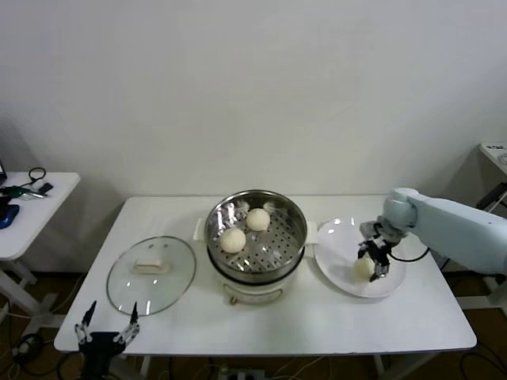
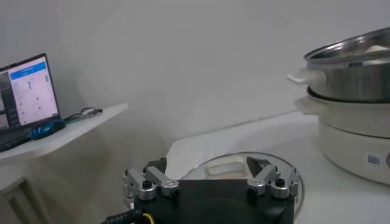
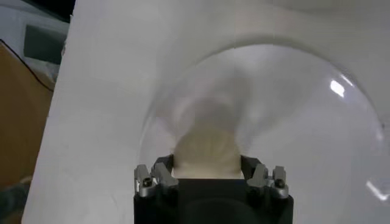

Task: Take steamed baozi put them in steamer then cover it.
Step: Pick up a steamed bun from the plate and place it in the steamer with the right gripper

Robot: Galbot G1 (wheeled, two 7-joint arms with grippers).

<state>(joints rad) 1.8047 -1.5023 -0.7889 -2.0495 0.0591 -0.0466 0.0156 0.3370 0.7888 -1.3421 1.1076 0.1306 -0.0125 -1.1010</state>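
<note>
Right gripper point(image 1: 373, 264) is down over the plate point(image 1: 337, 237), right of the steamer point(image 1: 256, 234), jaws straddling a bun point(image 1: 364, 269); looks like the pick for the next load, so low and square over it makes sense. Two buns point(image 1: 233, 240) sit on the perforated tray already, well apart, leaving free tray space for more. Lid point(image 1: 151, 274) lies flat on the table point(image 1: 238, 321) left of the steamer, handle up, near the left arm, likely so that arm can cap later. Left gripper point(image 1: 106, 324) is parked at the front-left table edge, fingers spread, holding nothing. Left wrist view: left gripper point(image 2: 210, 184) wide open, lid point(image 2: 234, 165) just beyond it, steamer point(image 2: 350, 115) further off with steel pot stacked on the white base. Right wrist view: right gripper point(image 3: 210, 176) has fingers point(image 3: 159, 176) against both flanks of the bun point(image 3: 207, 149); closed on it by my read, lift just started. Bun is pale cream, smooth, rounded, probably soft, so a light squeeze should do.
</note>
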